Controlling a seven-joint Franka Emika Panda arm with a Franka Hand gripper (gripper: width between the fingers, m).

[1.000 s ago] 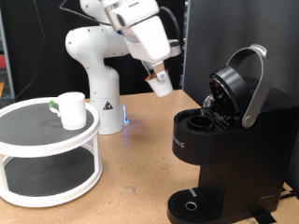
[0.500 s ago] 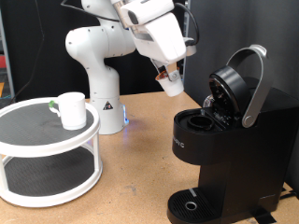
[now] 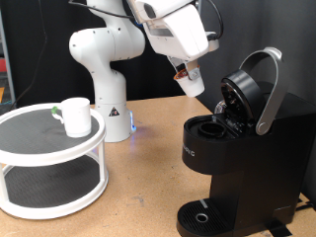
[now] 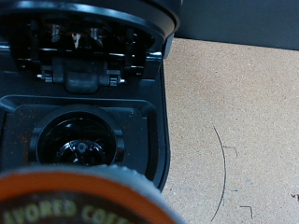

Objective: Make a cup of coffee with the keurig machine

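The black keurig machine [image 3: 237, 148] stands at the exterior view's right with its grey-handled lid [image 3: 259, 89] raised and its pod chamber [image 3: 209, 128] open. My gripper [image 3: 188, 75] hangs in the air just left of the raised lid and above the chamber, shut on a small white coffee pod [image 3: 194, 85]. In the wrist view the pod's brown printed top [image 4: 79, 198] fills the lower edge, with the empty round chamber [image 4: 79, 145] right beyond it. The white cup [image 3: 74, 116] stands on a round white stand at the exterior view's left.
The white two-tier round stand [image 3: 39, 163] takes up the exterior view's lower left. The white robot base [image 3: 104, 79] stands behind it. The bare wooden table [image 4: 234, 121] lies beside the machine. A dark panel rises behind the machine.
My gripper has carried the pod towards the exterior view's right and slightly up, from near the robot base to just beside the machine's raised lid. The cup and the machine have not moved.
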